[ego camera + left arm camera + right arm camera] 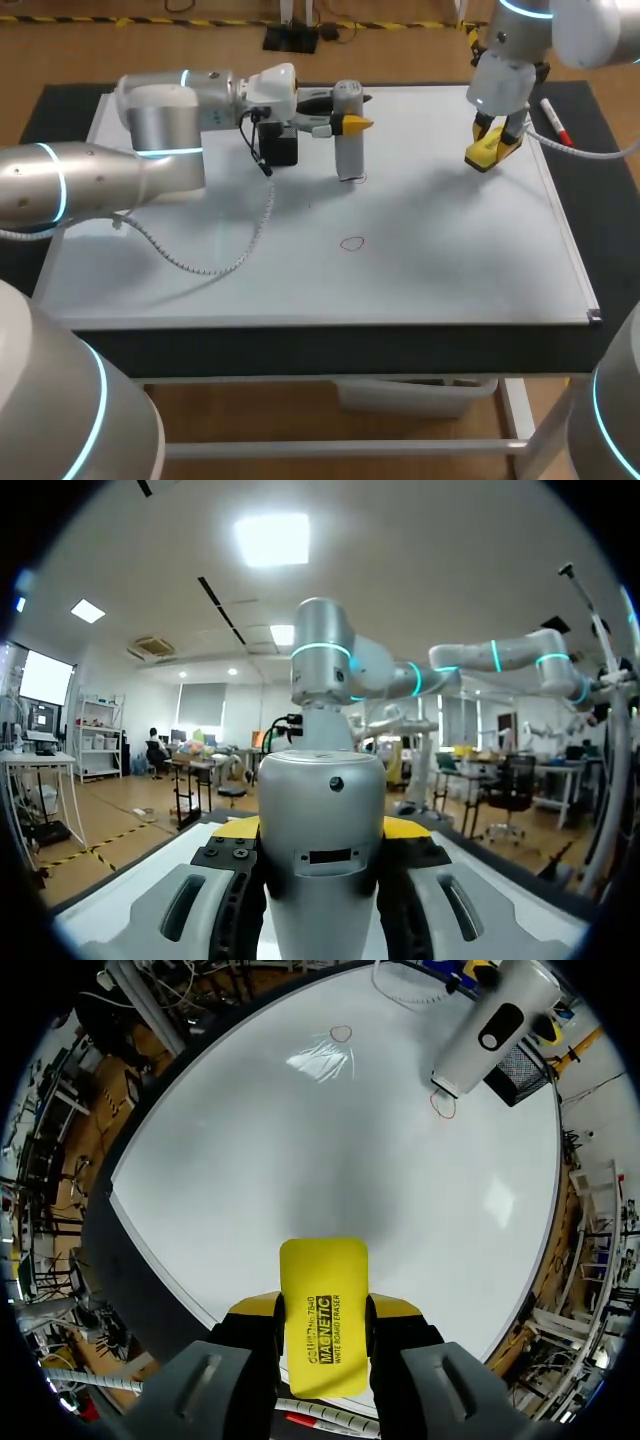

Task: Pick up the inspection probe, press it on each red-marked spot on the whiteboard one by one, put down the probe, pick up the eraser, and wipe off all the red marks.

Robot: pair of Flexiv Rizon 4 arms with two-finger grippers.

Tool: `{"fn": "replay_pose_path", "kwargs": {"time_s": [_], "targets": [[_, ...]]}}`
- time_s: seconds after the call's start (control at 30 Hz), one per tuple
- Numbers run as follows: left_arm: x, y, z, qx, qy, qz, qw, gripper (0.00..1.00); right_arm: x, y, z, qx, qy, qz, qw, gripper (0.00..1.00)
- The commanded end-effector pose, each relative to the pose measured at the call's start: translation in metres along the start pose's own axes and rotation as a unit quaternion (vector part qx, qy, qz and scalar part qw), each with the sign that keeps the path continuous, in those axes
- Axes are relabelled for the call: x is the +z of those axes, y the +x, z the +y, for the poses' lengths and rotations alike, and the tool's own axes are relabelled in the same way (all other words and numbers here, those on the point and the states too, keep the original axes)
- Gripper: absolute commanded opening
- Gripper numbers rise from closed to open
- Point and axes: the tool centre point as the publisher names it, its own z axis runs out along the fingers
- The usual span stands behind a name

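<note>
Step in hand: by my judgement, pressing the probe (349, 155) on the farther of the two red marks.
Left pincer (348, 122): closed on the probe's upper body from both sides, holding it upright.
Probe: it stands over the whiteboard (450, 250), with its lower end at the far red ring (352, 180). From here I cannot tell whether it is touching or just above the board.
Other mark: the near red ring (352, 243) lies well apart, toward the front edge of the board.
Right pincer (322, 1325): clamped on the yellow eraser (322, 1280) and hanging over the board's far right corner, well clear of the probe.
Pressing well: go straight down with the probe upright so the tip lands inside the ring, not on its line. Use light, steady pressure and no sideways drag, which would smear the ink.
Leaving the mark: lift straight up before travelling to the near ring.
Hazards: the black mesh holder (280, 148) sits just beside the probe on the left arm's side. The coiled cable (215, 262) hangs over the board to the left of the route to the next ring.
Right arm: it is best left parked where it is until the probe is set down on the table (300, 345).
</note>
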Motion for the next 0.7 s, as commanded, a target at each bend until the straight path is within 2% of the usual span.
{"fn": "replay_pose_path", "kwargs": {"time_s": [0.03,0.7], "targets": [[0.005,-0.011,0.005,0.000,0.003,0.009,1.000,0.00,-0.001,-0.001,-0.001,-0.001,0.000,0.002,1.000,0.00],[0.010,-0.013,0.016,0.004,-0.009,0.018,1.000,0.00,-0.001,-0.001,-0.001,-0.001,0.000,0.002,1.000,0.00]]}}
